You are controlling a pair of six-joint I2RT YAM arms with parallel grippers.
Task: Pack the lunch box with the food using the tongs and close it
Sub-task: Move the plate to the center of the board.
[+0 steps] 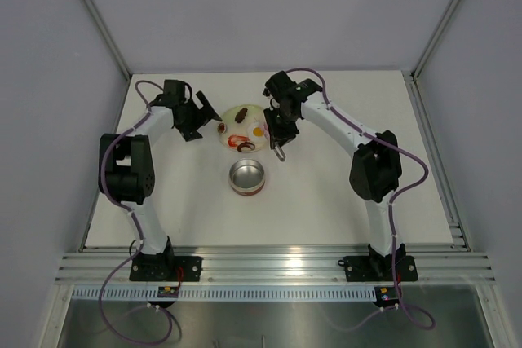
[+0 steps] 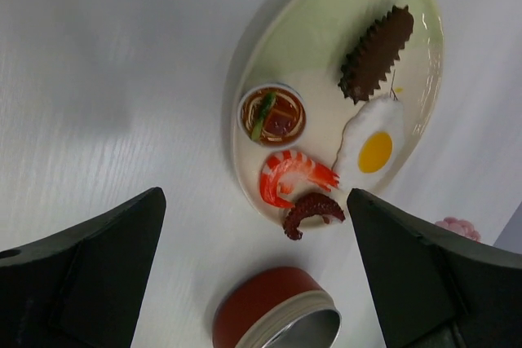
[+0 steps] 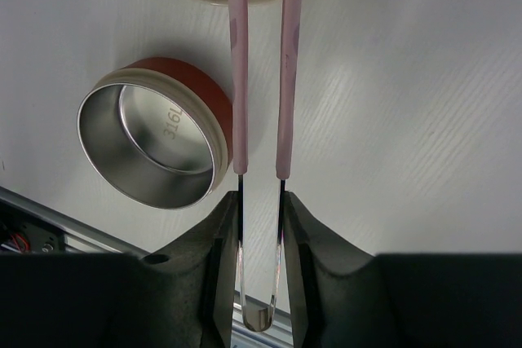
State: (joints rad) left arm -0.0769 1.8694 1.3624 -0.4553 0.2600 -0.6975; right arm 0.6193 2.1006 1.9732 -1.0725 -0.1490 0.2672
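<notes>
The lunch box (image 1: pixel 247 177), a round metal tin with a red band, stands open and empty (image 3: pixel 155 140) in front of the pale plate (image 1: pixel 231 116). The food lies on that plate (image 2: pixel 326 14): a fried egg (image 2: pixel 373 144), a dark brown ridged piece (image 2: pixel 377 50), a red-and-white shrimp (image 2: pixel 292 175) and a dark red tentacle (image 2: pixel 313 209) hanging over the rim. My right gripper (image 3: pixel 261 197) is shut on the pink tongs (image 3: pixel 238 79), whose arms reach over the plate edge, tips out of view. My left gripper (image 2: pixel 254 195) hangs open left of the plate, holding nothing.
A small bowl of noodles (image 2: pixel 272 113) also sits on the plate. A metal rail (image 1: pixel 277 265) runs along the near table edge, and enclosure walls stand on three sides.
</notes>
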